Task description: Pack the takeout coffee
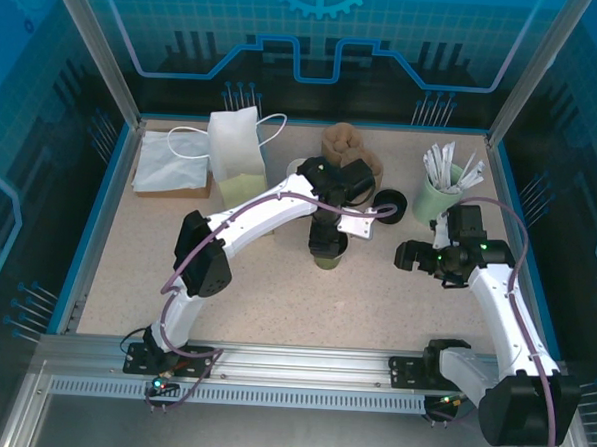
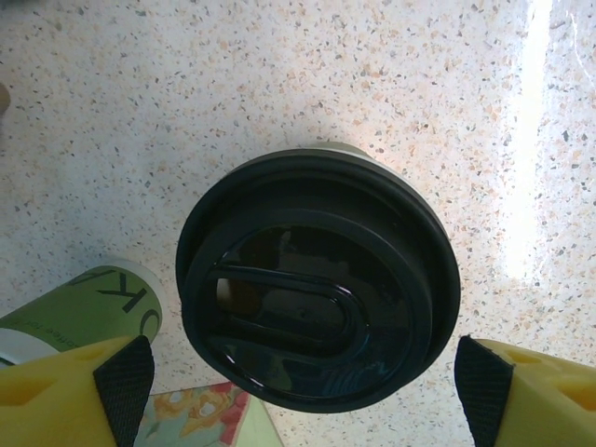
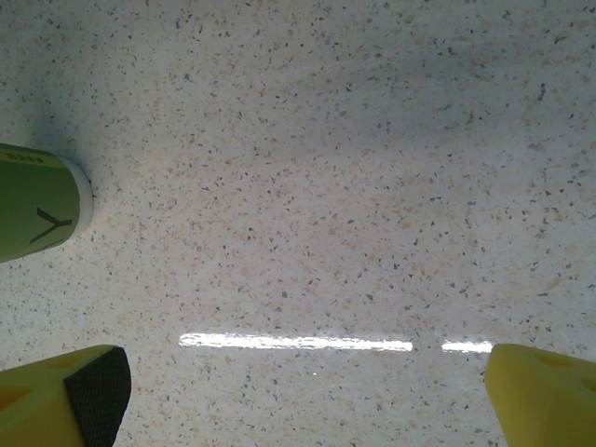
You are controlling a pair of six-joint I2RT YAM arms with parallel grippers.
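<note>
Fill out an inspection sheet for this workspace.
Surface: speckled beige table, no spills seen.
Job's things: takeout coffee, upright, black lid on; white paper bag standing at the back.
Clutter: loose black lid; pale green cup of white sticks; brown paper item; flat pale bag; green printed cup near the coffee.
Grippers: left gripper, jaws open astride the coffee; right gripper, jaws open over bare table.
Cables: purple cable looped along each arm.
Surroundings: blue-lit clear panels; aluminium rail at the near edge.
</note>
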